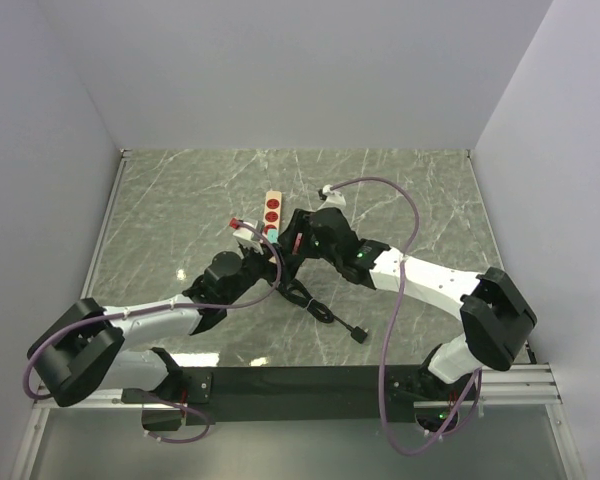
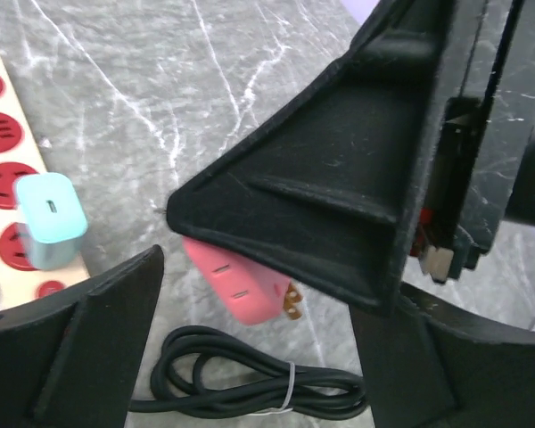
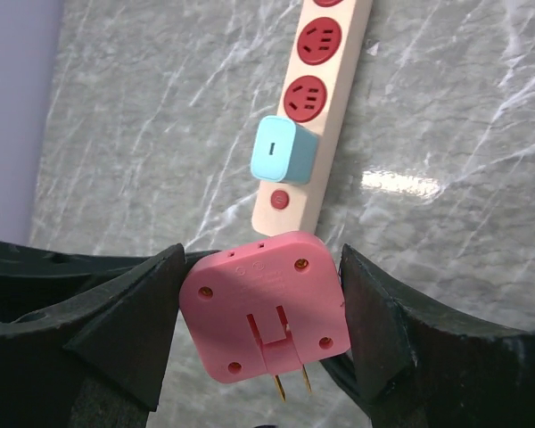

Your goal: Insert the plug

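Right fingers (image 3: 125, 330) clamp the pink plug (image 3: 263, 308); left fingers (image 2: 89, 348) gape empty; blue charger (image 3: 281, 152) occupies the strip (image 3: 294, 219).

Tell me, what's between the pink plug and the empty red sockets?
A blue charger, plugged into the power strip beyond the pink plug; right wrist view shows it.

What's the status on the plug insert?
Right gripper shut on pink plug, prongs bare, not yet in power strip. Left gripper open alongside. Blue charger fills one slot; red sockets beyond free.

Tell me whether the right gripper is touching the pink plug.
Touching. Right wrist view: the right gripper clamps the pink plug between its fingers.
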Controlling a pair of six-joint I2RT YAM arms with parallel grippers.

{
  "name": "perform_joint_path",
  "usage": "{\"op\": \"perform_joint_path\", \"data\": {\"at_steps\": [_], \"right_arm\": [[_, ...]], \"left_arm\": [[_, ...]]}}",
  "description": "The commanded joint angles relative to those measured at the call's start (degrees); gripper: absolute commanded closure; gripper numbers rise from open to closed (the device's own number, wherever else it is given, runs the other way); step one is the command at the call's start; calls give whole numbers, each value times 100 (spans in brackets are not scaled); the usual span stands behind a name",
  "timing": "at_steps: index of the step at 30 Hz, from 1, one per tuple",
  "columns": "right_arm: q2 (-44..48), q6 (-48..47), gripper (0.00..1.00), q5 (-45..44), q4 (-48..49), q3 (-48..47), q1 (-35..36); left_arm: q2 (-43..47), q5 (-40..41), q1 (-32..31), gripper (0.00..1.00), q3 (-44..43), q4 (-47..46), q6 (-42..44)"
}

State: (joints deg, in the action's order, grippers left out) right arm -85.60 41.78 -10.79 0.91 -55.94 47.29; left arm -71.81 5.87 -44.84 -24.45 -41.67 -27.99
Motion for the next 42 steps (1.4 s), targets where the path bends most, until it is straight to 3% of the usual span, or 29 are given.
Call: {"op": "perform_joint_path", "data": {"at_steps": [1,3,7,12,16,18,19,22,23,25,26,29,34,37,42], "right_arm": [[123,102,100,130,261,-172,149],[149,155,100,121,340,-102,158],[114,181,100,191,410,-66,175],[96,199,100,252,472,4,184],[114,155,100,270,524,57,176],[149,120,100,279,621,136,176],[167,102,100,296,647,154,176],[324,-73,87,270,735,233,71],[482,-230,74,279,831,303,18],[806,-450,60,357,937,382,-183],[921,-826,46,454,1059,452,-263],[1492,-1669,32,770,1305,671,-465],[2589,-2690,16,1883,1554,1172,-948],[2812,-2789,13,1974,1360,1217,-1063],[3128,-3579,13,3520,1140,1445,-1160]], "left_arm": [[-140,371,10,17,-183,-394,-251],[-166,345,10,20,-140,-490,-286],[-158,275,10,41,-51,-667,-348],[-202,257,10,59,-60,-658,-348],[-281,274,10,80,-69,-649,-356],[-290,266,10,99,-78,-632,-383],[-281,240,19,99,-78,-614,-357],[-246,117,19,100,-87,-527,-234],[-228,55,19,99,-87,-500,-164],[-123,-155,28,100,-87,-395,55],[-79,-269,28,100,-95,-342,144],[53,-708,54,99,-165,-44,539],[220,-1568,72,100,-315,483,1207],[264,-1815,63,99,-298,502,1296],[589,-2844,72,99,-280,668,1638]]}}
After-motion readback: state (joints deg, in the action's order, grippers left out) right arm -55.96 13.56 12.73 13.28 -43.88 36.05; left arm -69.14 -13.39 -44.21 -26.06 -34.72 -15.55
